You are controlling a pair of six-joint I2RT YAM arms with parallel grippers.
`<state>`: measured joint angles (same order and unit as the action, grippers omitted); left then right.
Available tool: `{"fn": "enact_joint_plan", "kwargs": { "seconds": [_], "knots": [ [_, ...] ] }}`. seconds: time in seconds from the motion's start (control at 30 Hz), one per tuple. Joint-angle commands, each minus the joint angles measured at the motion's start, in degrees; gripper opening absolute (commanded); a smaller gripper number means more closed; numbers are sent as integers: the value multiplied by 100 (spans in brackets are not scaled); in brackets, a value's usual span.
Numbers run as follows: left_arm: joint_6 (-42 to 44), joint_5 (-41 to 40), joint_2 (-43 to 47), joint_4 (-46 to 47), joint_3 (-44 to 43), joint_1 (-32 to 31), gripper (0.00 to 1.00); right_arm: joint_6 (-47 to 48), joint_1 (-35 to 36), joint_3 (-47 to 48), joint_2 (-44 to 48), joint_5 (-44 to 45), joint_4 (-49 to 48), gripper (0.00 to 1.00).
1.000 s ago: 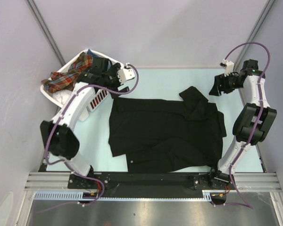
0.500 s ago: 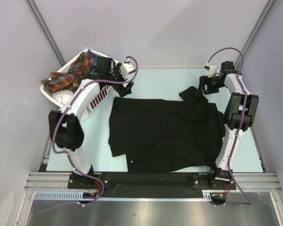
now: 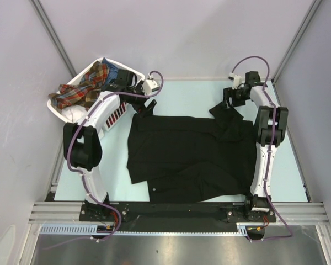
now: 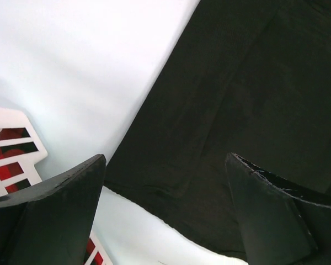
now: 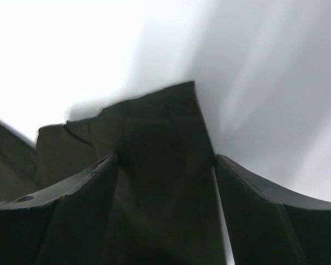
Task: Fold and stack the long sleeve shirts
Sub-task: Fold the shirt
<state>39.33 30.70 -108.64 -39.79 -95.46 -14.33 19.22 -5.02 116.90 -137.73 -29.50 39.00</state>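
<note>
Left gripper [image 4: 165,160], right gripper [image 5: 164,160]: splayed over black shirt [image 3: 193,154]

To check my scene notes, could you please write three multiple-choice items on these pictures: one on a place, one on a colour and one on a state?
1. Where does the basket stand?
A) at the far left corner of the table
B) at the near right corner
C) between the arm bases

2. What colour is the shirt spread on the table?
A) white
B) blue
C) black

3. How is the left gripper?
A) shut on the shirt
B) open, holding nothing
C) shut and empty

Answers:
1 A: it sits at the table's far left edge.
2 C: the flat cloth is black.
3 B: its jaws stand wide apart over the shirt's corner.
</note>
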Motion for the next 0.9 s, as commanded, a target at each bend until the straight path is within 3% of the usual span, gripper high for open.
{"fn": "enact_joint_plan", "kwargs": {
  "seconds": [0.0, 0.03, 0.07, 0.1, 0.13, 0.2, 0.37, 0.47, 0.63, 0.73, 0.87],
  "knots": [
    [171, 121, 563, -20, 124, 44, 95, 327, 229, 193, -192, 207, -95, 66],
    [154, 112, 659, -29, 133, 44, 95, 371, 255, 167, -193, 190, -8, 60],
    [128, 94, 703, -37, 142, 44, 95, 415, 273, 158, -175, 68, 63, 42],
    [93, 86, 756, -46, 133, 44, 94, 494, 273, 140, -45, -38, 124, 32],
    [5, 77, 861, -38, 124, 44, 94, 512, 273, 105, 52, -152, 160, 13],
    [-153, -11, 949, -46, 11, 44, 94, 539, 273, -88, 412, -468, 152, 0],
    [-435, 111, 1564, 15, -69, 88, 96, 495, 352, -755, 2134, -1232, 55, 0],
    [-680, 165, 2161, 453, 264, 79, 99, 495, 484, -1616, 3291, -1496, -24, 0],
    [-979, 34, 3223, 1402, 1195, 79, 99, 574, 1045, -3563, 4998, -1384, -129, 0],
    [-683, 94, 3769, 1466, 1722, 88, 99, 591, 1248, -4916, 6247, -1182, -157, 0],
    [-207, 365, 4508, 1465, 2575, 79, 100, 1283, 1782, -6105, 7872, -1198, 598, 19]
  ]
}}
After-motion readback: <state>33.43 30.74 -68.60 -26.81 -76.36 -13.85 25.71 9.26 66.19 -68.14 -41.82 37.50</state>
